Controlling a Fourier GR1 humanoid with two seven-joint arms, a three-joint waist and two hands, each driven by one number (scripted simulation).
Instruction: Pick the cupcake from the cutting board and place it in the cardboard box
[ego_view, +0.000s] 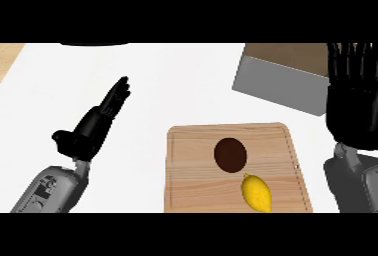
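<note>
Two items sit on the cutting board (193, 195): the cupcake (230, 155), a dark brown oval near its centre, and a yellow lemon (257, 193) just nearer and to the right. My right hand (353, 95) hangs at the right edge, fingers straight and holding nothing, partly in front of the cardboard box (277, 82) at far right. My left hand (96, 122) rests open at left, fingers up. Risk: closing on the cupcake could nudge the lemon, since they lie close. Box interior is hidden; my right hand is cut off by the edge.
</note>
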